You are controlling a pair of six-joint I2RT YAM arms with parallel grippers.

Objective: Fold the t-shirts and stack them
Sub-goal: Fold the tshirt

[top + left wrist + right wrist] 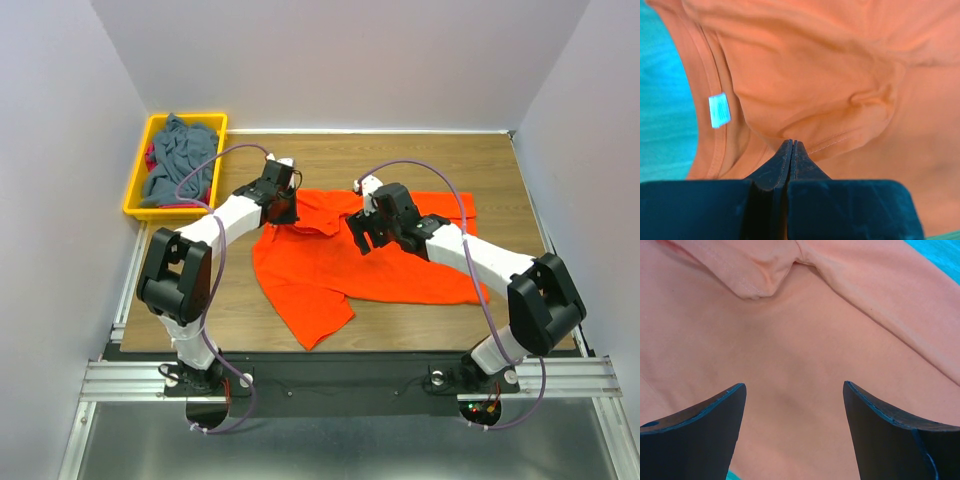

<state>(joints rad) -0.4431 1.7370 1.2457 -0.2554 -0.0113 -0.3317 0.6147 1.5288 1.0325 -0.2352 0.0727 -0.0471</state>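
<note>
The bright orange t-shirt (380, 270) lies spread and rumpled on the wooden table, one part trailing toward the front edge. My left gripper (283, 212) is at its upper left, beside the collar. In the left wrist view the jaws (792, 141) are pressed together on a stitched hem of the orange cloth (840, 75), with the white neck label (719, 110) to the left. My right gripper (360, 238) hovers over the shirt's upper middle. Its fingers (795, 385) stand wide apart above flat orange cloth (790, 340), holding nothing.
A yellow bin (135, 190) sits at the back left corner and holds a crumpled grey-blue t-shirt (180, 160) and a glimpse of red cloth (150, 157). White walls close in the table on three sides.
</note>
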